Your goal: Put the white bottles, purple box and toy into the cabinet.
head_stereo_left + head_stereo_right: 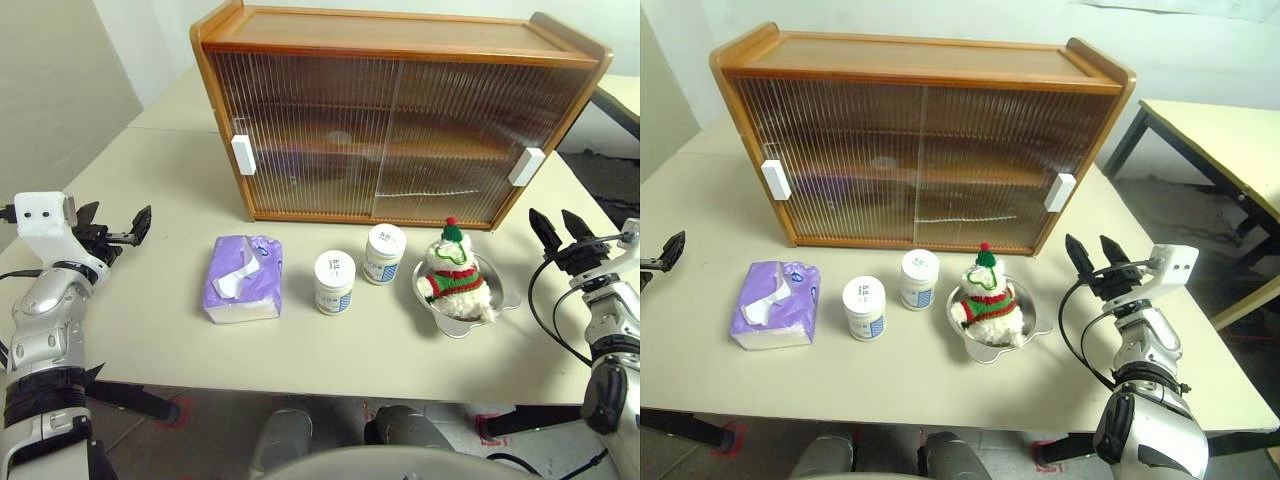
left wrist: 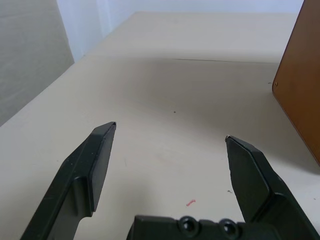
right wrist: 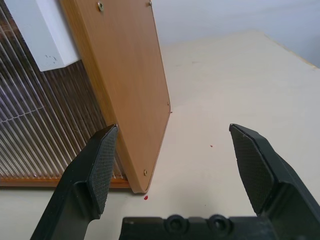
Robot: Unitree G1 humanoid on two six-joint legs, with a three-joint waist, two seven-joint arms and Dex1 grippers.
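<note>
Cabinet (image 1: 400, 115) is seen standing toward the far edge of the cream tabletop (image 1: 150, 320), both ribbed sliding doors drawn shut, one white handle (image 1: 243, 154) at its left end and one (image 1: 526, 166) at its right end. A row of items is laid out in front of it, nearer the front edge. The purple box (image 1: 243, 278) is placed at the left of the row, white tissue showing at its top. Two white bottles are set upright just beside each other: one (image 1: 334, 282) nearer the front edge, the other (image 1: 385, 253) slightly closer to the cabinet. The toy (image 1: 455, 270) is seated in a shiny metal bowl (image 1: 505, 300) at the right of the row. The left gripper (image 1: 112, 226) is held over the left side of the tabletop, fingers spread apart, nothing between them. The right gripper (image 1: 1098, 254) is held by the cabinet's right end, fingers likewise spread and empty. A second table (image 1: 1220, 130) is noted beyond the right edge.
</note>
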